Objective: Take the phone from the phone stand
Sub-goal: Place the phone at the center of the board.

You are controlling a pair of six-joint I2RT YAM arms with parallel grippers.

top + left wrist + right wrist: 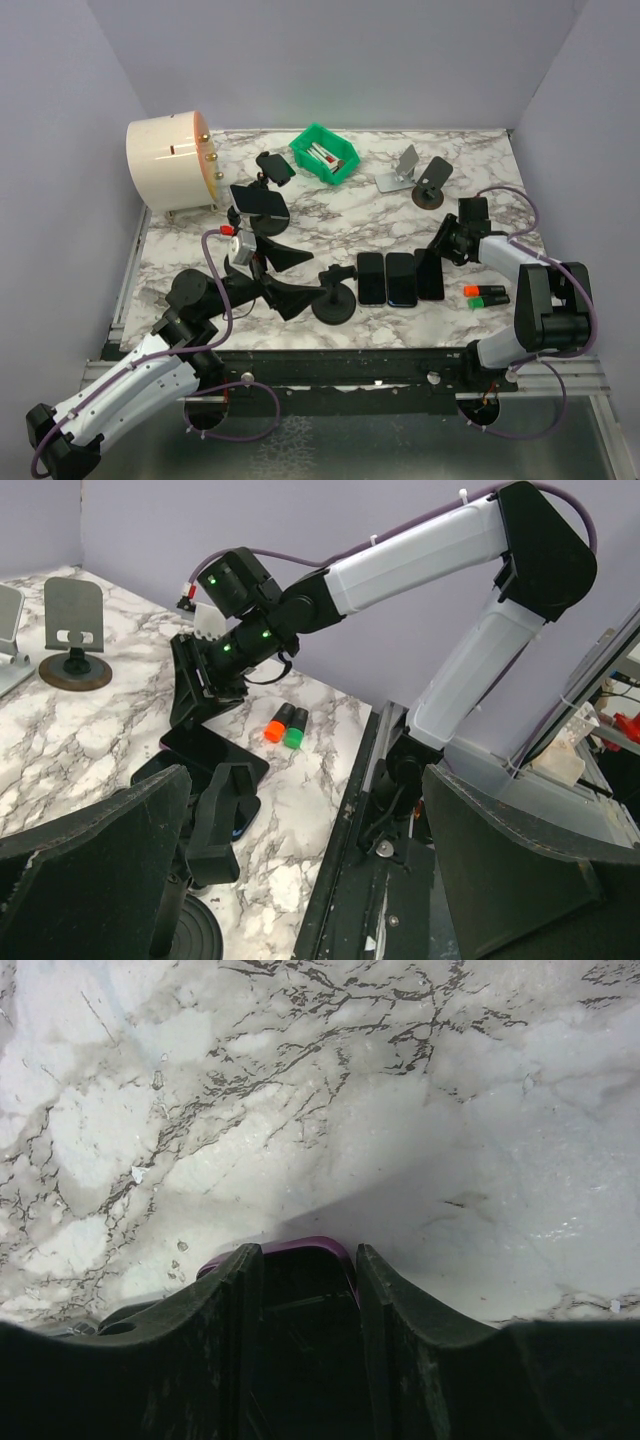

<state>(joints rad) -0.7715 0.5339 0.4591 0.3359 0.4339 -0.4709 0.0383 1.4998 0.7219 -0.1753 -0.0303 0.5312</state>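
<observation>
Step in hand: the set-down, I judge. The phone (298, 1247) looks already off its stand and is at the right end of the row on the table (330, 235). I cannot tell whether its lower edge touches yet.
Right jaws: part shut over the phone's purple-edged end.
Where the phone is: just right of two phones (371, 277) lying flat near the middle of the table.
Left jaws: spread wide with nothing between them, raised near the middle of the table.
Next move: straighten the phone in the row, beside its neighbours and not on the nearest one, then open the jaws and lift clear.
Stands: the black stand (335, 297) left of the row is bare. So are the silver stand (405, 165) and the dark stand (435, 180) at the far right.
Green bin (323, 153): on the far side, holding a few small red and white items I cannot make out.
Cream drum (168, 165): far left, lying on its side, contents hidden.
Markers (487, 294): one orange, one green, loose on the table at the right, in no container.
</observation>
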